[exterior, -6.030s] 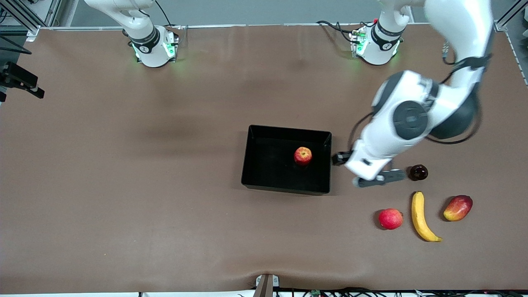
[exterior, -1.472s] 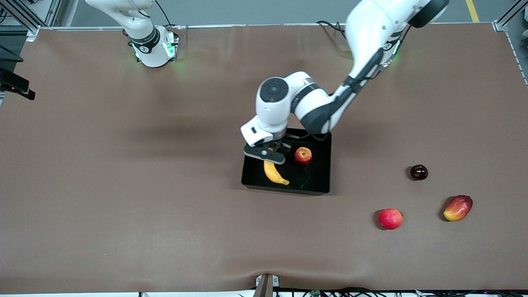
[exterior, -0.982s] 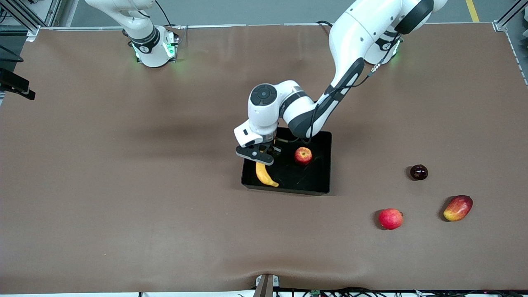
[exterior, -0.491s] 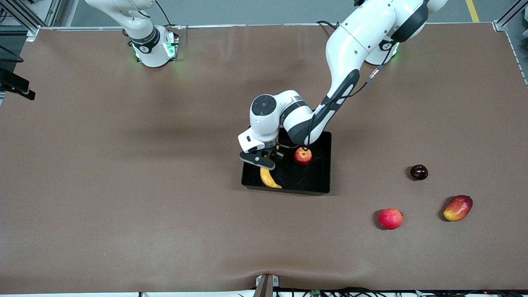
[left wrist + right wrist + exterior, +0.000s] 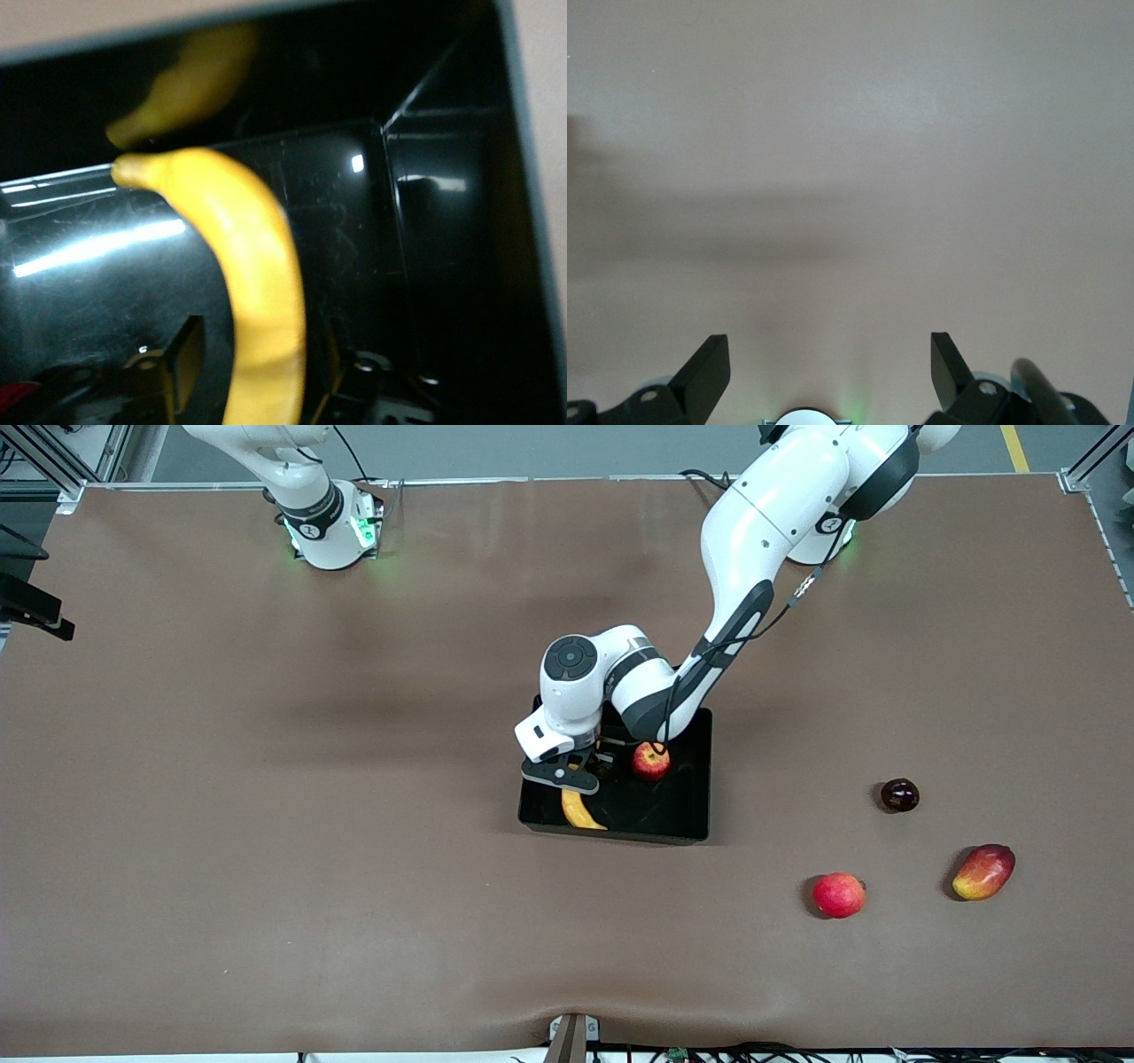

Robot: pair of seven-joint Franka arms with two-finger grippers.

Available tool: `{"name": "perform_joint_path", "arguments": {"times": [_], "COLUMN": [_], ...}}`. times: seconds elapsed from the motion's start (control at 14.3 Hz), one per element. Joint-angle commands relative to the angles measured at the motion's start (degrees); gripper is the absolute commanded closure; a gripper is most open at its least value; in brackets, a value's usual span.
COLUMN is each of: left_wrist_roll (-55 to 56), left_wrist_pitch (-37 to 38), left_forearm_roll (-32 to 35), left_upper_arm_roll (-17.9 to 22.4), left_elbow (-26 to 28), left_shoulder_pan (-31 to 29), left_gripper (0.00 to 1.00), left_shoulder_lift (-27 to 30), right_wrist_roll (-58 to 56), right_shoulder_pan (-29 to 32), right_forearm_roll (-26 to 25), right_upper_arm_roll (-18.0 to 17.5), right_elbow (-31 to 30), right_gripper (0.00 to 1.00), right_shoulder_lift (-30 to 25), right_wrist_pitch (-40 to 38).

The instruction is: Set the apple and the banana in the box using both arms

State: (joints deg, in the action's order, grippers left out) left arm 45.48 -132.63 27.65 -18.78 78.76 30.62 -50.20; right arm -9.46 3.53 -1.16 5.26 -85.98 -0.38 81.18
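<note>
The black box [image 5: 678, 810] sits mid-table. The apple [image 5: 651, 761] lies in it toward the left arm's end. The yellow banana [image 5: 578, 811] lies in the box toward the right arm's end, its tip against the wall nearest the front camera. My left gripper [image 5: 580, 769] is low inside the box over the banana's upper part. In the left wrist view the banana [image 5: 257, 266] runs between the fingers [image 5: 182, 359] with a gap on each side, so the left gripper [image 5: 264, 372] is open. My right gripper [image 5: 830, 372] is open and empty over bare table; that arm waits by its base [image 5: 328, 522].
A red-pink round fruit [image 5: 838, 895], a red-yellow mango [image 5: 983, 872] and a small dark fruit [image 5: 899, 794] lie on the brown table toward the left arm's end, nearer the front camera than the box.
The left arm carried the banana from the table into the box and lowered it. Over the last half second the gripper sank a little and the banana settled onto the box floor.
</note>
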Motion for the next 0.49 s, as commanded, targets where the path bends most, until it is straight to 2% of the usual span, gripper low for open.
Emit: {"name": "perform_joint_path", "arguments": {"times": [0.0,0.14,0.28,0.42], "left_wrist_roll": [1.8,1.6,1.2,-1.7], "left_wrist_pitch": [2.2,5.2,10.6,13.5], "left_forearm_roll": [0.8,-0.6,-6.0,-8.0], "left_upper_arm_roll": [-0.1,-0.9,-0.6,-0.8], "left_elbow": [0.2,0.1,0.1,0.2], "left_shoulder_pan": [-2.4,-4.8,-6.0,-9.8], "left_gripper": [0.0,0.0,0.0,0.0], "left_shoulder_lift": [4.1,8.1,13.0,18.1], "right_wrist_roll": [-0.1,-0.1,-0.1,-0.1], "right_shoulder_pan": [1.2,1.0,1.0,1.3], "right_forearm_roll": [-0.1,-0.1,-0.1,-0.1], "right_upper_arm_roll": [-0.8,-0.8,-0.8,-0.8], "right_elbow": [1.3,1.3,1.3,1.3], "right_gripper": [0.0,0.0,0.0,0.0], "right_shoulder_lift": [0.8,0.8,0.8,0.8], "right_wrist_pitch": [-0.6,-0.6,-0.6,-0.7]}}
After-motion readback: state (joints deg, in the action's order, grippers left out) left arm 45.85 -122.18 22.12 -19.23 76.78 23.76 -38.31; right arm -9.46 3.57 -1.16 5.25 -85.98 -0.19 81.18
